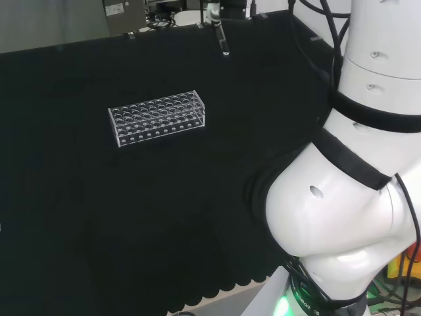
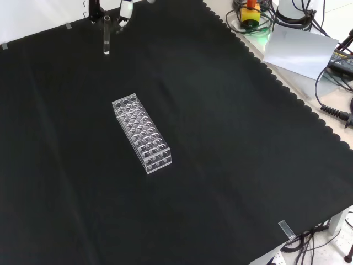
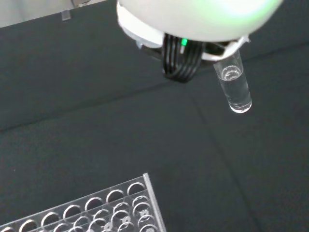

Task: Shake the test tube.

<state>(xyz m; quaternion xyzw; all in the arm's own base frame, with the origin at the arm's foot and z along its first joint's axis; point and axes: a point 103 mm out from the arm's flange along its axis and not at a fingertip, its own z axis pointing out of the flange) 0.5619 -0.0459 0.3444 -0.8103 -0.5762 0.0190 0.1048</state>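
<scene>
Placing step in hand: hand (image 2: 126,9) pinching test tube (image 2: 106,36) by top, lifted well beyond rack (image 2: 142,134); next needs carrying over rack, tube lowered into a hole

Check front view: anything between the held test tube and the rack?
Nothing: bare black cloth separates the test tube from the rack.

My bench cloth (image 1: 99,217) — matt black fabric (scalloped edge). Rack (image 2: 142,133) — clear glossy plastic. Test tube (image 3: 233,88) smooth, transparent.
</scene>
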